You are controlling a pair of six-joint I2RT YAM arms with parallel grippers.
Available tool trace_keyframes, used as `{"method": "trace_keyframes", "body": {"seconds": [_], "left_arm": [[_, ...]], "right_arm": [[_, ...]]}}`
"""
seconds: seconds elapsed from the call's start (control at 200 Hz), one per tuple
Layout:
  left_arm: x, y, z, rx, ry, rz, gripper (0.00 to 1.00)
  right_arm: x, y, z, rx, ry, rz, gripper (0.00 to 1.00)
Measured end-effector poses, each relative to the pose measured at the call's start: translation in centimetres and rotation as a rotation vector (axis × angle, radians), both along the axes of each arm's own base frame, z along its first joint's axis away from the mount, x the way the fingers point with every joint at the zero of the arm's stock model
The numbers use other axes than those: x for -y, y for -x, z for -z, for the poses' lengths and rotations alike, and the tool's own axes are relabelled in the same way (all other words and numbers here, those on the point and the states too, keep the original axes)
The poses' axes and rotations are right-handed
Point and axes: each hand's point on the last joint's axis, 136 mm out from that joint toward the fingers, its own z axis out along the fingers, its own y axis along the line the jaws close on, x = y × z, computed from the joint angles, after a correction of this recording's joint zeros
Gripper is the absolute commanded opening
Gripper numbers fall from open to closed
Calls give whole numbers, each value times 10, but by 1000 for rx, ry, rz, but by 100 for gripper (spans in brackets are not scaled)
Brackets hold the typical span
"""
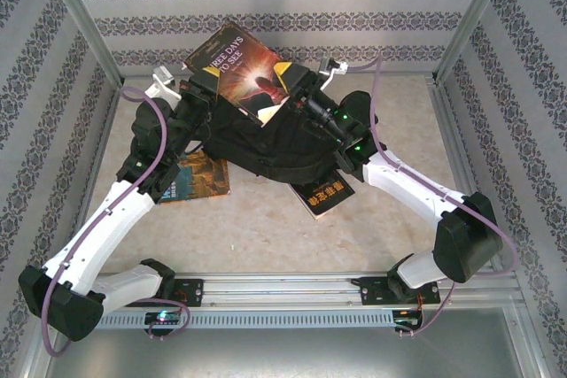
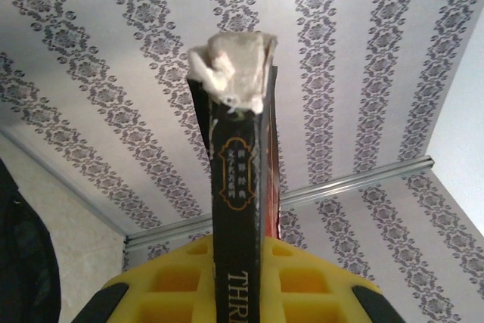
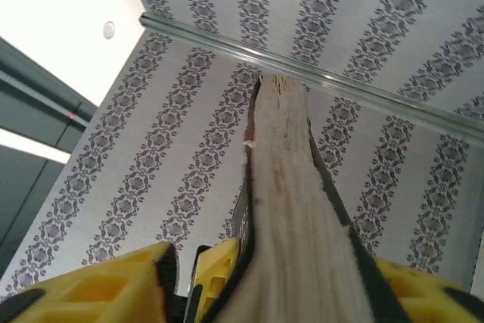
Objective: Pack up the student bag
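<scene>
Top external: left end effector (image 1: 202, 86) clenched and right end effector (image 1: 303, 95) closing on book (image 1: 244, 64), held up over student bag (image 1: 266, 143), far middle of worktop (image 1: 266, 236). Step: putting book in bag. Next: tip book down, slide into opening.

- The student bag (image 1: 266, 143) fills the far middle, and the raised book (image 1: 239, 64) hangs over it, closing the way down.
- A blue-and-orange book (image 1: 202, 176) and a black book (image 1: 323, 195) lie flat at its near corners.
- The table (image 1: 266, 245) between the left arm (image 1: 115, 210) and the right arm (image 1: 416, 188) is an open lane.
- The bag's opening, probably under that raised book, is hidden.
</scene>
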Motion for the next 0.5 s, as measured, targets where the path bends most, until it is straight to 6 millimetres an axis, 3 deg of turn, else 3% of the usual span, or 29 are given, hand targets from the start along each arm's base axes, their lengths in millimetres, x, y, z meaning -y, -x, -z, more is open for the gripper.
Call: {"method": "trace_keyframes", "body": {"seconds": [0.155,0.24,0.38,0.505], "left_arm": [[4,-2,5,-12,-7,16,0],[5,-4,7,-17,-10,18,0],[17,-8,21,-50,-49,58,41],[31,-16,38,-101,-205,108,53]], "right_arm": [[0,-3,9,-18,33,8,2],[2,-5,13,-28,52,19,0],[17,-3,16,-51,92,56,0],[58,-6,29,-103,183,172,0]]}}
